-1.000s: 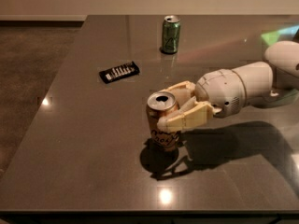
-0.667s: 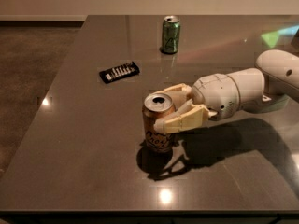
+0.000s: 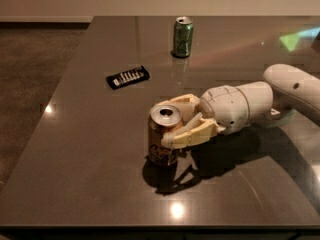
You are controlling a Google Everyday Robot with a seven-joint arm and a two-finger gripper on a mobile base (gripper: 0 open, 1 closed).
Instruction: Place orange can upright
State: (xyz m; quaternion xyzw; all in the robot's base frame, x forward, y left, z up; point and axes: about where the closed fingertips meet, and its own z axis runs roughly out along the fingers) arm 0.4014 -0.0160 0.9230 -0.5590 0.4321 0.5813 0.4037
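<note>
- The pincer [image 3: 169, 124] is opening round the orange can [image 3: 161, 151], with one finger on each side near its top.
- The orange can stands straight up inside the pincer, silver end up. I cannot tell if its bottom is on the surface [image 3: 90, 179] or just above it.
- I think this is the putting-down step. Next, the pincer should finish letting go softly and back away without a bump.
- The can is round, thin, smooth metal, so it could tip. The surface is dark, flat and shiny.
- A green can [image 3: 183, 36] and a flat black thing [image 3: 128, 77] sit well apart from the pincer.

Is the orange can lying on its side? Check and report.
No: the orange can stands upright on the table, silver top up, with the gripper opening round its sides.
</note>
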